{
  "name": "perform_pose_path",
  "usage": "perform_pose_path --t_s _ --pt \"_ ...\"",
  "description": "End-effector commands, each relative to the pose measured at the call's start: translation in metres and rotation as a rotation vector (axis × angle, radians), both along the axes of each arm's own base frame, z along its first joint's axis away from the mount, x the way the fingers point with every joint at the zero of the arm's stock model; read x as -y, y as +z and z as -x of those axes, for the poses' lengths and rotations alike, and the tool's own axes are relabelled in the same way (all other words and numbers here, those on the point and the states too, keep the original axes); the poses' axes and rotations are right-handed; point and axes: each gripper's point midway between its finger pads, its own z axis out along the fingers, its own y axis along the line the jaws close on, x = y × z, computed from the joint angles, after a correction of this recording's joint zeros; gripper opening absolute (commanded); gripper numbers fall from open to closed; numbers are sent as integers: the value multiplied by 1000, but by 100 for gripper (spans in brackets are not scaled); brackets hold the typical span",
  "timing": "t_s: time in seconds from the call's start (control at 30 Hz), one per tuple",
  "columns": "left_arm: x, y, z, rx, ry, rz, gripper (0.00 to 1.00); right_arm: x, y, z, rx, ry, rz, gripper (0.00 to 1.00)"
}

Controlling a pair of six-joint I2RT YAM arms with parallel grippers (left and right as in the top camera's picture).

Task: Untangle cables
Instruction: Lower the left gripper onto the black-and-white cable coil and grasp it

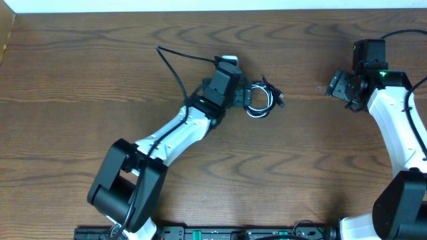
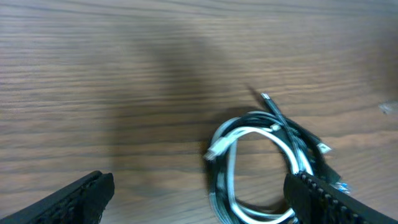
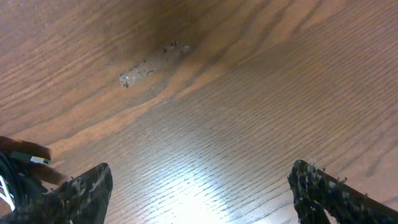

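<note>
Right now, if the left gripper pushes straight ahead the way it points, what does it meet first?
The left gripper would meet the coiled cables first: the white-and-black bundle lies just ahead, in line with the gap between its open fingers. Its height above the table is unclear, so it might pass over them.

Bare table (image 1: 303, 123) between cables (image 1: 261, 100), right hand (image 1: 332, 87)
</note>
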Motion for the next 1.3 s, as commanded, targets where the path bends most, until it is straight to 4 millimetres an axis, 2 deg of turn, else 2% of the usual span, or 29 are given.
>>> perform_pose_path --t_s 0.0,0.13,0.3,0.4,0.43,0.47,0.53,1.27 --pt "15 -16 6 -13 -12 -6 93 3 4 -2 14 -35 -6 87" --pt "29 -38 12 -32 -40 -23 93 3 3 0 8 -46 -11 86" --pt "31 -57 16 -71 -33 -33 90 3 3 1 5 -46 -10 86" --pt "31 -58 16 -71 -34 -34 78 3 2 2 1 -47 -12 85" --pt "31 -58 16 -72 -34 -34 63 3 2 2 0 -52 -13 85" --pt "31 -58 16 -73 -34 -34 52 3 2 3 -2 -52 -14 85" --pt "31 -59 17 -75 -34 -36 40 3 1 4 -6 -52 -13 85" --pt "22 -66 21 -101 -18 -76 41 1 -1 9 -30 -50 -20 82"
